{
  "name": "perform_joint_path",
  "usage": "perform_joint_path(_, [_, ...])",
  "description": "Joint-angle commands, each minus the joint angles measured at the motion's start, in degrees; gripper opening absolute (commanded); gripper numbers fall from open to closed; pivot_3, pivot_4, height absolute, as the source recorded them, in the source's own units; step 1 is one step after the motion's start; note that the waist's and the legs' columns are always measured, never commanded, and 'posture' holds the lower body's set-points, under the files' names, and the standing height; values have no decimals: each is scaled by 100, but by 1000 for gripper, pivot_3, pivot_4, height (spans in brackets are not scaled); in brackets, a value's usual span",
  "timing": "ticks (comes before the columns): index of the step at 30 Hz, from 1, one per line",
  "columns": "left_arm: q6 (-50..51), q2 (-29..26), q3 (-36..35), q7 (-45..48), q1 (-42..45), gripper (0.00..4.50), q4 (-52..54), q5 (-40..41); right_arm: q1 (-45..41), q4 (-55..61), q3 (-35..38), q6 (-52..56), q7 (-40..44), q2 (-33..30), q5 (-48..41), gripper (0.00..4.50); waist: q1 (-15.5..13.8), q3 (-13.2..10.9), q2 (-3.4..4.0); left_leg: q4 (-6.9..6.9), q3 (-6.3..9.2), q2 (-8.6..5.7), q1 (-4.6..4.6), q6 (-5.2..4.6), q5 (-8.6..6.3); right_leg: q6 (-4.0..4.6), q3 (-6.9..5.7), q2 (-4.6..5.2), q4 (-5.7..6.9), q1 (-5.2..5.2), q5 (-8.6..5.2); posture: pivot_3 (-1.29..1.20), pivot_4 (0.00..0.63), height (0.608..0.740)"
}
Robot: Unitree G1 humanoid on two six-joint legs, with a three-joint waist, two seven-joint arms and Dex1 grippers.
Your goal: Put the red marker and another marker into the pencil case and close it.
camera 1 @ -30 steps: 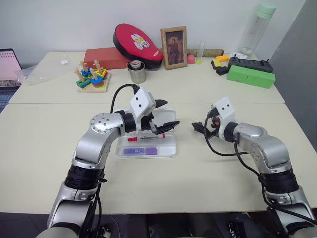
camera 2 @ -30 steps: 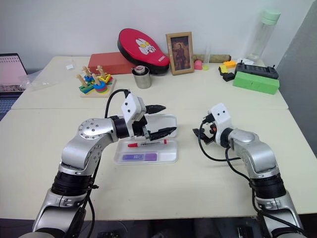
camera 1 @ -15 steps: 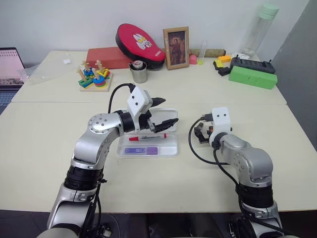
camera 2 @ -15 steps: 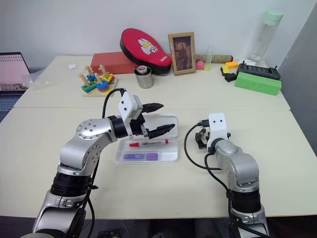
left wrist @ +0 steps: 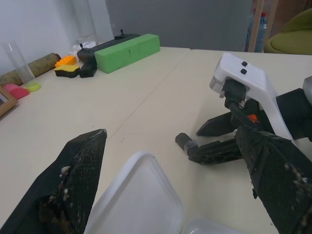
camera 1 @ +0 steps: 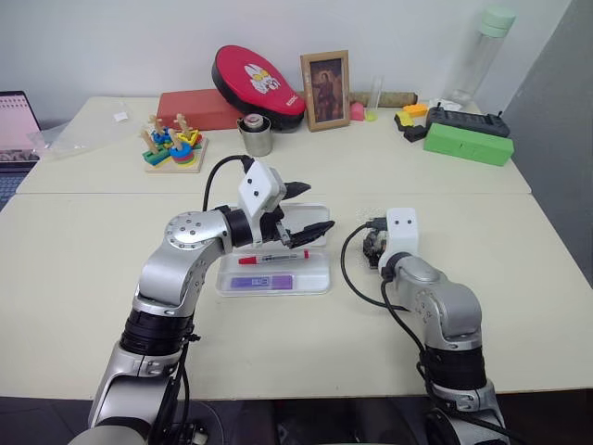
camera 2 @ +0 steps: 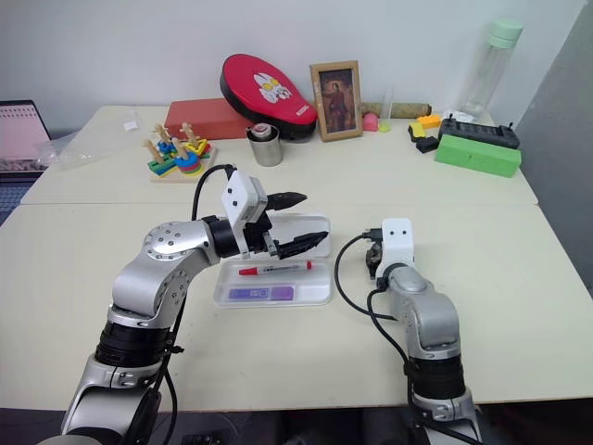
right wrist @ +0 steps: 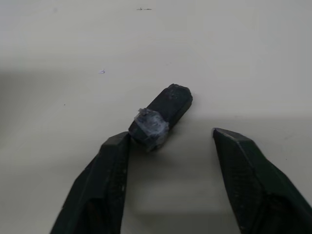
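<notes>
The pencil case (camera 1: 315, 278) lies open mid-table, its lid (left wrist: 141, 195) laid back behind the tray. In the tray rest the red marker (camera 1: 273, 258) and, nearer me, the purple marker (camera 1: 262, 282). My left gripper (camera 1: 313, 209) hovers open over the lid, pointing right. To the right of the case, my right gripper (camera 1: 373, 247) tilts down at the table. Its fingers (right wrist: 114, 161) stand apart around a small black stub (right wrist: 163, 117) with a grey taped end. The stub lies on the table against one finger, clear of the other.
Along the back stand a red oval zip case (camera 1: 257, 83), a picture frame (camera 1: 325, 89), a metal cup (camera 1: 255, 135), a wooden stacking toy (camera 1: 172, 145), a flat red box (camera 1: 199, 108), a green box (camera 1: 469, 142) and a tall bottle (camera 1: 482, 51). A laptop (camera 1: 17, 125) sits far left.
My right arm has swung in towards the case and dipped to the table, its fingers narrowing. The left arm and the case's contents have stayed put.
</notes>
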State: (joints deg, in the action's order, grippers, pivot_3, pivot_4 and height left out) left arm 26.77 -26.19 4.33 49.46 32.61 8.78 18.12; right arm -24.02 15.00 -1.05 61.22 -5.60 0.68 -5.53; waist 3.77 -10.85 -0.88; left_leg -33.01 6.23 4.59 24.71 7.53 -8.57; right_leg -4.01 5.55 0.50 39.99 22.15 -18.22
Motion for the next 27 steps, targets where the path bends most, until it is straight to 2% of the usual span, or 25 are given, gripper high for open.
perform_joint_path(1, [-51,6,6,-15,46,4500,264,98,-34,-188,33,-108,35,40,28,1771,2,0,0,0,0,0,-1,0,0,0,0,0,0,0,0,0,150,740])
perform_joint_path(8, [-83,21,29,-20,48,4500,235,72,-36,-204,-4,-250,10,-6,117,155,0,0,0,0,0,0,-1,0,0,0,0,0,0,-1,0,0,150,740])
perform_joint_path(10, [-97,31,41,-21,50,4500,219,63,-27,-181,-18,-253,13,-18,125,36,-2,0,0,0,0,0,-1,0,0,0,0,0,0,-1,0,0,150,740])
perform_joint_path(18, [-168,-44,36,20,42,4500,131,15,-44,27,-75,-272,155,-199,159,36,-10,0,0,0,0,-1,0,0,0,0,0,1,-1,-1,0,0,150,740])
perform_joint_path(20, [-175,-209,-189,49,47,4500,-7,52,-68,94,-293,-443,505,-694,240,36,-15,0,0,0,0,-1,0,0,0,0,0,0,-1,-1,0,0,150,740])
perform_joint_path(23, [-213,-428,-499,24,59,4500,-206,113,-227,146,-63,-657,712,-989,131,36,-17,0,0,0,-1,-1,0,0,0,-1,0,1,-3,0,0,0,150,740])
perform_joint_path(27, [-234,-727,-755,181,-1,4500,-357,208,-461,134,48,-866,1112,-1036,-141,697,34,-1,1,6,-2,-1,1,-1,0,-1,2,0,-3,6,0,0,150,740])
